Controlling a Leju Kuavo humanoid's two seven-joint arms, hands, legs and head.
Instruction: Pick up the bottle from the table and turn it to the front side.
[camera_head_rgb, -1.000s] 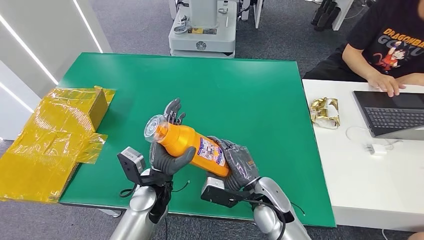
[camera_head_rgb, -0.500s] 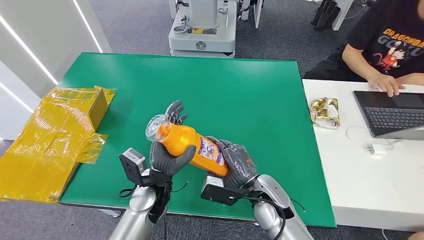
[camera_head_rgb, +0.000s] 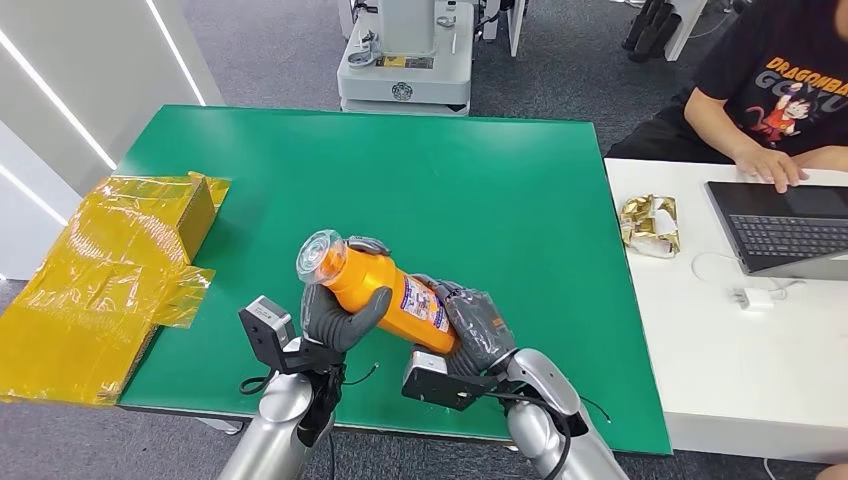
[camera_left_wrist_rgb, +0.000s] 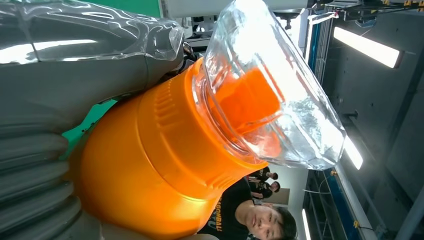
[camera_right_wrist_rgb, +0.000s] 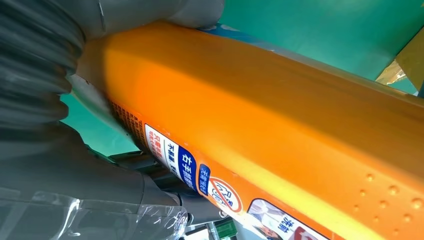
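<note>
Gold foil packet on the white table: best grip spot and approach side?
Take the gold foil packet across its narrow middle, from straight above. It lies flat and crumpled on the white table, with bare surface on both sides for fingers; the laptop sits clear to its right.

I see the green table (camera_head_rgb: 480, 190) filling the middle of the head view. At its left edge a yellow film-wrapped box (camera_head_rgb: 190, 215) overlaps the corner. To the right, a white desk (camera_head_rgb: 720, 370) carries a crumpled gold wrapper (camera_head_rgb: 649, 224), a laptop (camera_head_rgb: 790, 228) and a white charger (camera_head_rgb: 752, 298).
</note>
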